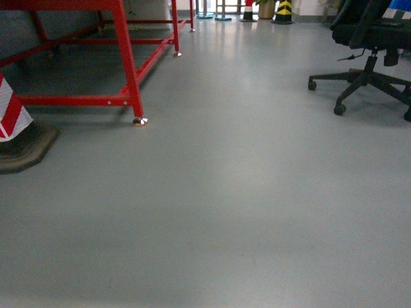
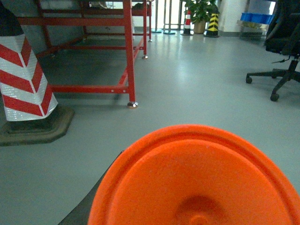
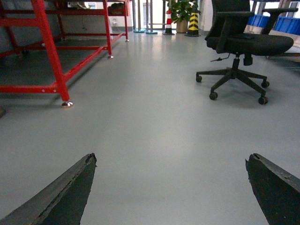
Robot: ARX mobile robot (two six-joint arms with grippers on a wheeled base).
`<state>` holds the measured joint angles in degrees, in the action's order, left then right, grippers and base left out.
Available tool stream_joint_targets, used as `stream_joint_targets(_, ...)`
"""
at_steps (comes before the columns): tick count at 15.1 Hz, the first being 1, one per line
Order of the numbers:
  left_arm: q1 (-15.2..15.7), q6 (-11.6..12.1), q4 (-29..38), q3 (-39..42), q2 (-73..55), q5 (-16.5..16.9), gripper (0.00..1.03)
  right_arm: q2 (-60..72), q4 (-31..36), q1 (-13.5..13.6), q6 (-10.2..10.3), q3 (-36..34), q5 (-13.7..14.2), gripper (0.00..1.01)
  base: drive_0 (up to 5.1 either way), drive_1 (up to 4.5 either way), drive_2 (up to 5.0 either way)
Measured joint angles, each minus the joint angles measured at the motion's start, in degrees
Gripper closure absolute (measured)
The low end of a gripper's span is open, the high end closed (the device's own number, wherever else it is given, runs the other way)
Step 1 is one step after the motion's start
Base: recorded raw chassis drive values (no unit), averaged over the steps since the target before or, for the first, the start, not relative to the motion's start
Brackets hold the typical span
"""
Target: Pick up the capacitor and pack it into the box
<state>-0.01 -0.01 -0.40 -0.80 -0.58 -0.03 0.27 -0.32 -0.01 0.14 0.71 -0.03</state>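
An orange round capacitor (image 2: 187,164) fills the lower half of the left wrist view, seen end-on with a small dimple in its middle. It hangs above the grey floor in my left gripper (image 2: 194,201), which is shut on it. Only one dark finger (image 2: 91,206) shows, against the capacitor's left edge. In the right wrist view my right gripper (image 3: 171,158) is open, its two dark fingertips (image 3: 84,171) wide apart over bare floor with nothing between them. Neither gripper appears in the head view. The box is out of view.
A red steel frame (image 1: 128,70) stands at the left, its foot (image 1: 140,120) on the floor. A red-and-white striped cone (image 2: 23,79) on a dark base is beside it. A black office chair (image 1: 369,51) is at the right. Blue bins (image 3: 281,22) and a striped bollard (image 3: 193,21) lie far back.
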Motion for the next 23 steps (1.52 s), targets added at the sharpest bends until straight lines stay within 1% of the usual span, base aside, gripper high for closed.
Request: stream_joint_targets(23,0.0,0.0,0.1,0.0,0.0,0.0,0.60,0.0,0.2,0.0,0.0,0.0,0.0,0.03,-5.0,2.37,2.4)
